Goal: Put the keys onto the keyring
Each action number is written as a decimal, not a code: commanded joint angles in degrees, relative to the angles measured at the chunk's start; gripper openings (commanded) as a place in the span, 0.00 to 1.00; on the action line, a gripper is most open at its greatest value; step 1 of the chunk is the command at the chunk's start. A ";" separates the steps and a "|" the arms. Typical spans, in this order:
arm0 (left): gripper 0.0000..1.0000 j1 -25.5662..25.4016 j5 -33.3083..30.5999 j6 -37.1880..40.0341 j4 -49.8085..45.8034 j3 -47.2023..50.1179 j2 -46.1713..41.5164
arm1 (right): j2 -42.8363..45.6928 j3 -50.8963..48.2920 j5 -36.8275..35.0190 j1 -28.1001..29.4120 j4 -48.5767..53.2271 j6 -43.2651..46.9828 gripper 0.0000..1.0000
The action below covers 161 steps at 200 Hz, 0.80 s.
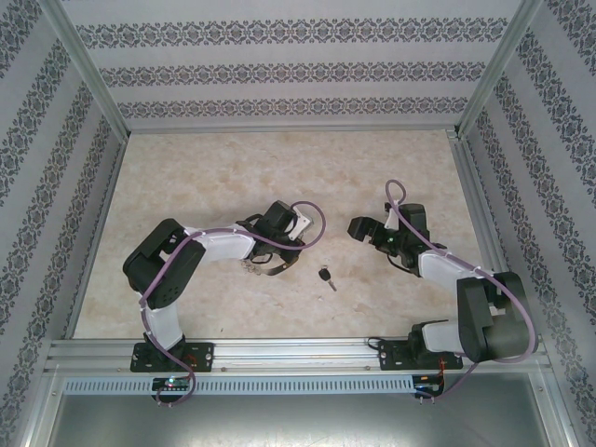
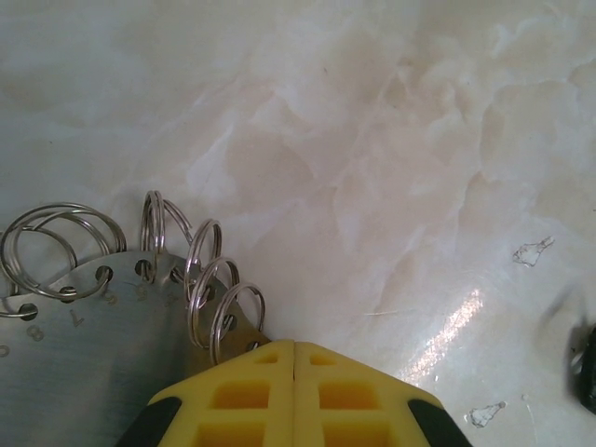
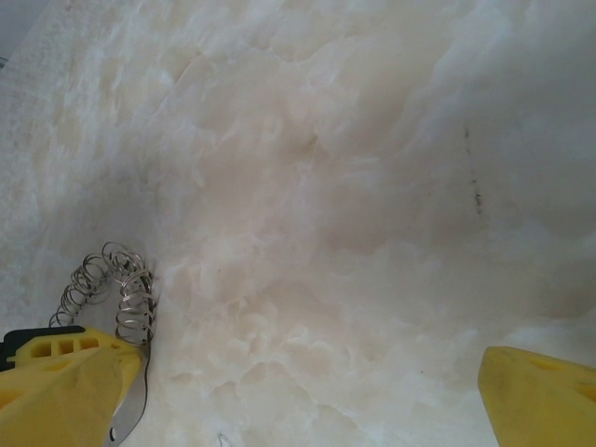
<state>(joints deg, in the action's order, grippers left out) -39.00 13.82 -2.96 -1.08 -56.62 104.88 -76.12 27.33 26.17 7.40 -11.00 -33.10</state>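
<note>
1. Currently at the pickup step, judging by the layout: key (image 1: 326, 277) lying loose on the marble-look tabletop (image 1: 214, 177), not yet on the keyring (image 1: 253, 267).
2. Left gripper (image 1: 264, 259) low over the keyring, left of centre. Yellow fingers (image 2: 233, 400) pressed fully together in the left wrist view, no gap at the seam. Keyring's flat numbered plate (image 2: 84, 363) running under the edge of one finger; cannot tell whether pinched or merely covered.
3. Small split rings (image 2: 209, 289) standing up through holes along the plate rim, just far of the fingertips.
4. Right gripper (image 1: 366, 235) spread wide, nothing between its fingers (image 3: 535, 396); right of centre, well apart from the keyring.
5. Key position: between the two grippers, near and left of the right gripper, near and right of the left one, roughly as close to either. Black head at the far-left end, silver blade pointing near-right, so long axis diagonal.
6. Likely call: right gripper for the key, being free; approach toward near-left, jaws set across that diagonal.
</note>
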 commanded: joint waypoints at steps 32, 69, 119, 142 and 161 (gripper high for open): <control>0.00 2.87 8.20 4.14 -4.36 -2.42 -6.98 | 3.92 1.44 1.96 1.62 -3.79 -0.47 0.98; 0.00 4.77 12.98 4.37 -5.97 -4.01 -7.95 | -0.63 2.96 8.86 2.63 -9.28 -0.83 0.88; 0.26 4.81 13.50 1.64 -4.66 -2.82 -6.57 | -4.54 3.88 8.27 4.73 -10.29 -0.73 0.85; 0.36 4.81 14.45 -0.63 -3.51 -2.28 -5.55 | -5.00 3.85 7.18 4.52 -9.31 -0.78 0.85; 0.40 4.81 14.51 -3.24 -4.01 -3.01 -5.01 | -5.10 3.77 6.98 4.42 -8.92 -1.08 0.85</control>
<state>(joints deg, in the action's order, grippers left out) -34.41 26.87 -2.48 -4.62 -59.53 98.37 -80.68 30.02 33.74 11.79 -19.55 -34.20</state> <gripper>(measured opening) 0.388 0.852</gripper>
